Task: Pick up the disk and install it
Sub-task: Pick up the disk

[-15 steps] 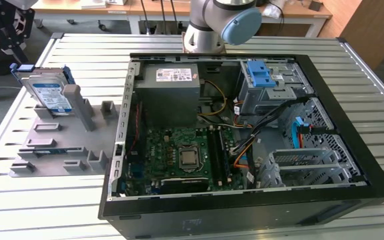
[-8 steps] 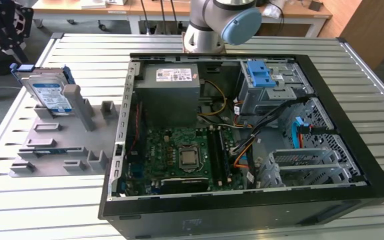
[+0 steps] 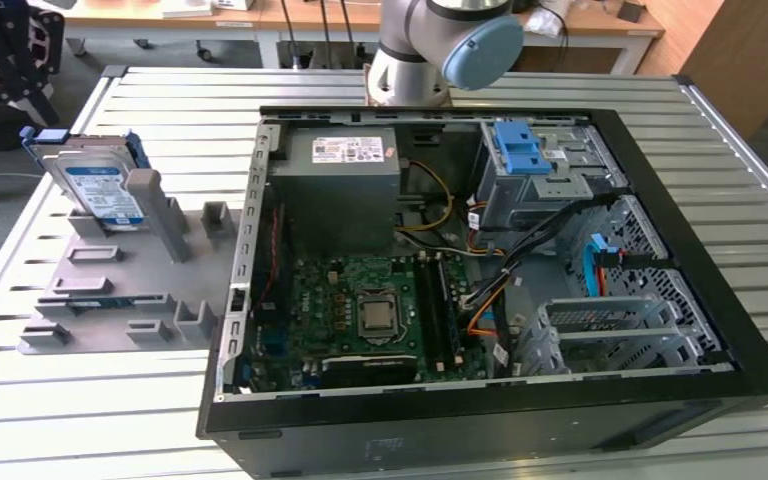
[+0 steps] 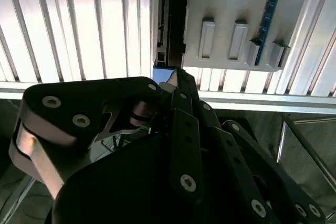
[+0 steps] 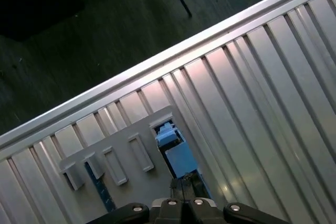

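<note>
Disk (image 3: 97, 185) stands upright in the grey rack (image 3: 104, 290), on the exterior view's left of the open PC case (image 3: 491, 425). Its label text is unreadable. Gripper (image 4: 173, 80) hovers over its blue frame, shut on nothing.

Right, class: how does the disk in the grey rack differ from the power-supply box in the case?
The disk stands on edge in the rack; the power-supply box sits inside the case. The disk is smaller than the box. The disk has a blue frame, the box none. Both carry labels.
</note>
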Robot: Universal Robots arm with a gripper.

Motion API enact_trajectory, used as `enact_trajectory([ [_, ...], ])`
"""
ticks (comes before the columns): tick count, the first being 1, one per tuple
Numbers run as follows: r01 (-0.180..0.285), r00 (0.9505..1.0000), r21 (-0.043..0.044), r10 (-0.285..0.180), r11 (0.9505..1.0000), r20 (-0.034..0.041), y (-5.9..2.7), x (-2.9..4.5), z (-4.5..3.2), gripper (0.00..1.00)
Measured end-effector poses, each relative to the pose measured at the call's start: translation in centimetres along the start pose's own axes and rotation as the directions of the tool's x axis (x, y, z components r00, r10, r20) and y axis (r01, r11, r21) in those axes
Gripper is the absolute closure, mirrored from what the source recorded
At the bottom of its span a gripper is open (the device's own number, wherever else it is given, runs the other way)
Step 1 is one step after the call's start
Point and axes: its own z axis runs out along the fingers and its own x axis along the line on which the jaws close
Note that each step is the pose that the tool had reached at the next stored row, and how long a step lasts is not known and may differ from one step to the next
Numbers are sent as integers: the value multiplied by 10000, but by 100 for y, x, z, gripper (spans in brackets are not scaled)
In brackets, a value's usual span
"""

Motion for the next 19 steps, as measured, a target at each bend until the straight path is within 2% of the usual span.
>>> enact_trajectory([
  [5, 913, 9958, -23, -913, 9958, -12, 0, 0, 9, 89],
  [8, 1448, 9895, -37, -1449, 9894, -17, 0, 0, 17, 89],
  [10, 1814, 9834, -47, -1814, 9834, -20, 0, 1, 23, 89],
  [13, 2341, 9722, -61, -2341, 9722, -25, 0, 1, 30, 89],
  [15, 2695, 9630, -72, -2695, 9630, -28, 0, 1, 35, 89],
  [19, 3387, 9409, -91, -3388, 9408, -31, 0, 1, 41, 89],
])
